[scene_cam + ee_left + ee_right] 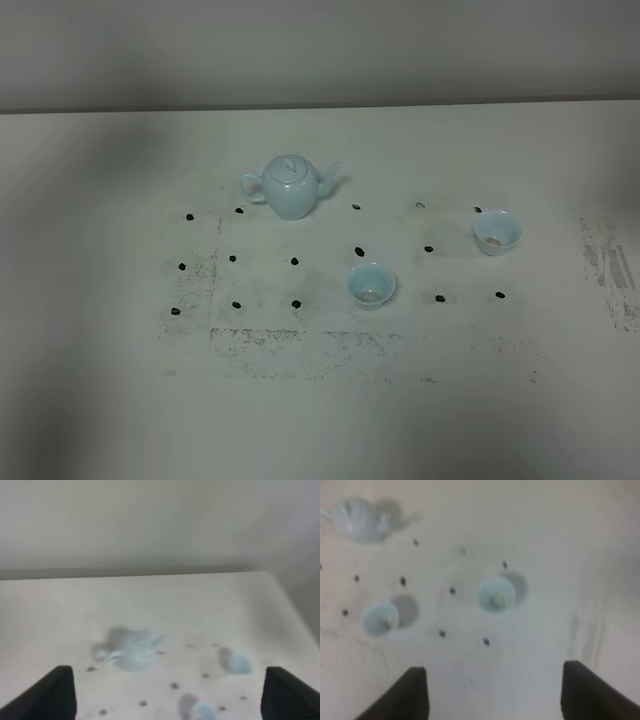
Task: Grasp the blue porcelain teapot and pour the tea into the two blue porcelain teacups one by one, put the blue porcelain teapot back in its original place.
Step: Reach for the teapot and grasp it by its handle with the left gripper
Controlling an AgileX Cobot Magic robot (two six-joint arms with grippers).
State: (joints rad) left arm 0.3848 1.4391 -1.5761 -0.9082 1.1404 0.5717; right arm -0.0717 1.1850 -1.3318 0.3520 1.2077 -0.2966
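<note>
Gripper fingers nearest: my left gripper (pixel 167 672) and right gripper (pixel 493 669) spread wide, both empty. Pale-blue glossy round porcelain teapot (pixel 291 186) upright at upper centre, untouched. Matching pale-blue bowl-shaped porcelain cups: nearer teacup (pixel 371 285) centre, farther teacup (pixel 497 232) right. Grasp, both pours, return all left, I judge.

Seen parts: left claw (pixel 167 695), two matte black wedge-shaped fingers (pixel 50 697), plain surfaces, blurred. Also right claw (pixel 495 695), same black blunt fingers (pixel 592 692), finer detail unreadable.
</note>
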